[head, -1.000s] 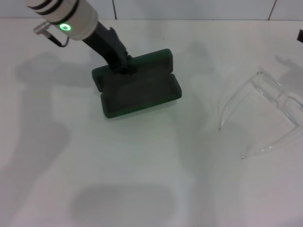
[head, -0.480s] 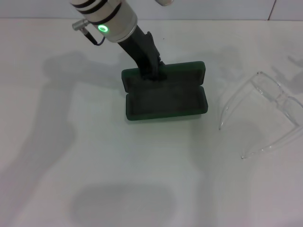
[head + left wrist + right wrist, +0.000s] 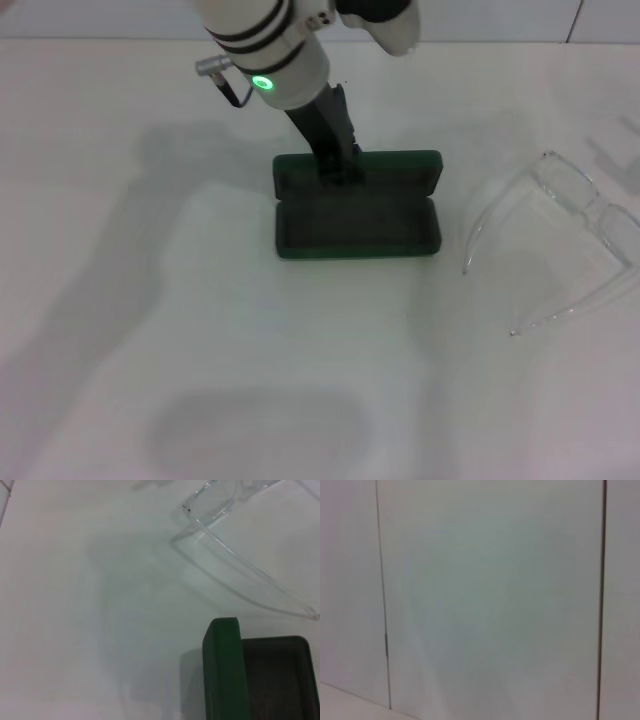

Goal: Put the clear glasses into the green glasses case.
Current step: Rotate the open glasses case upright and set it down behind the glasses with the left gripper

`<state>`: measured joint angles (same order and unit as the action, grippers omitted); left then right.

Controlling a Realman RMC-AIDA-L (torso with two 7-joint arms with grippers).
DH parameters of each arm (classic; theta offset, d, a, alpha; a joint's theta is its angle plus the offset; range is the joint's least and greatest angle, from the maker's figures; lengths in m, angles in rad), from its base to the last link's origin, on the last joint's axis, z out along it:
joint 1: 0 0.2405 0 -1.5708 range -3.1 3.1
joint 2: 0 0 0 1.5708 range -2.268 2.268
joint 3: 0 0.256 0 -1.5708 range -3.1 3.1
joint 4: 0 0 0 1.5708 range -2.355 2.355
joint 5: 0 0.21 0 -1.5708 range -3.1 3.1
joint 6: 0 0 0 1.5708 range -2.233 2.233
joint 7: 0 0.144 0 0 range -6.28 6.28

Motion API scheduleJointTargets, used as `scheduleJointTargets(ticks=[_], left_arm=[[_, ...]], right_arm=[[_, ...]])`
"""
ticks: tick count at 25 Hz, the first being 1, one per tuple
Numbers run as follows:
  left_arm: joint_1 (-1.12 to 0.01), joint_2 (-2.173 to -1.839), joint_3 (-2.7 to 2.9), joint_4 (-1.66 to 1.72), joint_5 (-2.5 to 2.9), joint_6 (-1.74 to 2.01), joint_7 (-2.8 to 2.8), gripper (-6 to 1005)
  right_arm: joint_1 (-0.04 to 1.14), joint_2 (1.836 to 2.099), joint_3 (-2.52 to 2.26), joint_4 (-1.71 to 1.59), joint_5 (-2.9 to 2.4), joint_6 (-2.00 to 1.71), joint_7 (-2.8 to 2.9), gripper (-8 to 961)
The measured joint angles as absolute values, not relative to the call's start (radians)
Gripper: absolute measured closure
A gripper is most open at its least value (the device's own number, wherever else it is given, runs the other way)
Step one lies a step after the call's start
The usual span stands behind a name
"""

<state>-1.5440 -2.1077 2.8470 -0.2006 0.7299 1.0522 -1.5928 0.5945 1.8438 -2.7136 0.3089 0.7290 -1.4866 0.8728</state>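
There, the left gripper [image 3: 340, 170] clamped the open green glasses case's [image 3: 357, 222] lid, the clear glasses [image 3: 560, 240] lying well apart.

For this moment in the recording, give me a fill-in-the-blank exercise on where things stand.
1. The green glasses case lies ____, its dark lining showing.
2. The clear glasses lie on the table, to the robot's ____ of the case.
3. The left claw grips the case at its ____ edge, seen from the head.
4. Inside the case there is ____.

Missing words: open; right; far; nothing
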Motion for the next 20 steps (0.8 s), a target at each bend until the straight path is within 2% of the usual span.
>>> scheduleJointTargets(ticks=[20], left_arm=[[-1.569,-2.106,2.847,-0.109,0.755,0.996,-1.669,787]], right_arm=[[0.589,1.837,-2.714,0.31,0.743,-1.486,0.873,339]])
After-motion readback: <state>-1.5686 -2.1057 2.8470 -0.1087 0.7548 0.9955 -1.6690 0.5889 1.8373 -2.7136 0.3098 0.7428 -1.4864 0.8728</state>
